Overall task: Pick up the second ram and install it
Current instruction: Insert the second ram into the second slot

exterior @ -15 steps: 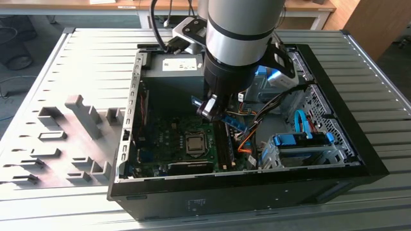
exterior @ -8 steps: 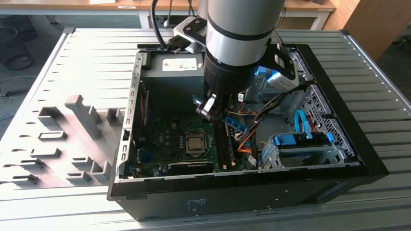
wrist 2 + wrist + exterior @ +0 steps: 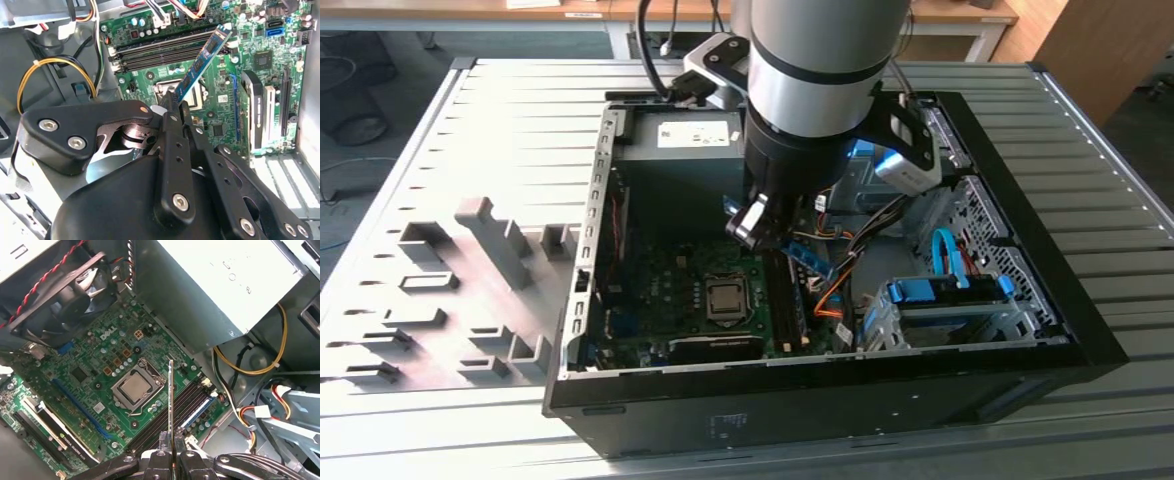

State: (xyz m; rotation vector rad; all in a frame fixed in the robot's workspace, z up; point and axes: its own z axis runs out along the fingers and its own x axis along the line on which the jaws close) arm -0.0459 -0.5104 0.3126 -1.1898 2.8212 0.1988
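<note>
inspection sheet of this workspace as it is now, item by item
surface: ribbed metal table carrying an open computer case
job's things: second ram held over the motherboard near the memory slots, not seated
clutter: grey fixture blocks on the exterior view's left of the case
grippers: claw shut on the second ram's middle
cables: yellow cable loop beside the board; blue flat cable by the drive bay
surroundings: wooden desk behind the table

An open case (image 3: 1087, 345) lies on a slatted tabletop (image 3: 1094, 130). Inside it, a green motherboard (image 3: 670, 290) carries a silver CPU (image 3: 726, 297), with a grey power supply (image 3: 680, 150) beside the board. A black fan (image 3: 55, 295) stands near the board's edge. A blue cable (image 3: 942, 252) curves above the drive bays. Grey blocks (image 3: 480, 240) stand on the exterior view's left.
</note>
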